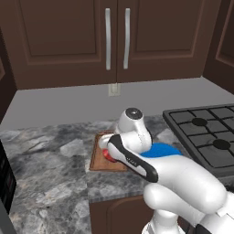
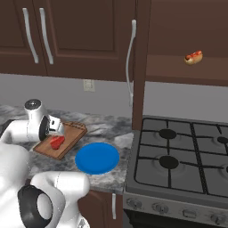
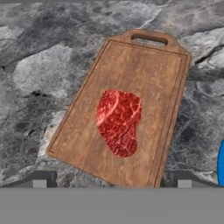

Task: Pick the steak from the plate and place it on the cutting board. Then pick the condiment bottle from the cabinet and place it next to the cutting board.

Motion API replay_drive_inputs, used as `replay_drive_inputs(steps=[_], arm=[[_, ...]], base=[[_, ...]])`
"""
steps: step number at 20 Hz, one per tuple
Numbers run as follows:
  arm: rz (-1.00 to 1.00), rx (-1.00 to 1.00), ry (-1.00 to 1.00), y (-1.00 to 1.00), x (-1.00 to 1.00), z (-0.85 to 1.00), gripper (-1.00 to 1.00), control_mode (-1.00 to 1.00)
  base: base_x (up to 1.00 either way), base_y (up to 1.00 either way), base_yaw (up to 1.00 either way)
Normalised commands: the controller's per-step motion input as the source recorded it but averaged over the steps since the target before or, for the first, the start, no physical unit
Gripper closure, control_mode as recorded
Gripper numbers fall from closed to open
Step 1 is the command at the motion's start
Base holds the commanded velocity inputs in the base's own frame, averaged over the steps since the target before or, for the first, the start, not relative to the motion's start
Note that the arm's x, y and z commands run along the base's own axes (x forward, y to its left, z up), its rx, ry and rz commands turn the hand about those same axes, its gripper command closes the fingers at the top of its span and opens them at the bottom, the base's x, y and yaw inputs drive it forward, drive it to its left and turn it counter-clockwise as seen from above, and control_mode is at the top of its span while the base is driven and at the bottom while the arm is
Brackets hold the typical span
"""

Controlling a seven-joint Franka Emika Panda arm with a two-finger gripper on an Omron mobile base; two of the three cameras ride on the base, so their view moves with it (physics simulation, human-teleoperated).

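claw [image 2: 60, 128] open, empty, above steak [image 3: 119, 122] | steak flat mid-cutting board [image 3: 131, 78]; next: cabinet [image 2: 147, 40] up right

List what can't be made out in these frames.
- Condiment bottle: not seen; the closed cabinet doors hide whatever is inside in the left base view.
- Steak in the left base view: mostly behind the arm.
- Plate in the hand view: cut off by the right edge.
- Gripper in the hand view: fingertips barely show at the bottom.
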Motion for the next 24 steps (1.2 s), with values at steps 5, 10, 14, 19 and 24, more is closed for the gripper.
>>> replay_drive_inputs(steps=[5,10,14,19,24], arm=[[0.18,0.00,-0.02,0.00,-0.35,0.14,-1.00,-1.00],[0.18,0.00,-0.03,0.00,-0.45,0.14,-1.00,-1.00],[0.14,0.00,-0.05,0.00,-0.45,0.23,-1.00,-1.00],[0.13,0.00,-0.04,0.00,-0.39,0.32,-1.00,-1.00],[0.13,-0.01,-0.07,0.00,-0.44,0.32,-1.00,-1.00]], base=[[0.00,0.00,0.00],[0.00,0.00,0.00],[0.00,0.00,0.00],[0.00,0.00,0.00],[0.00,0.00,0.00]])
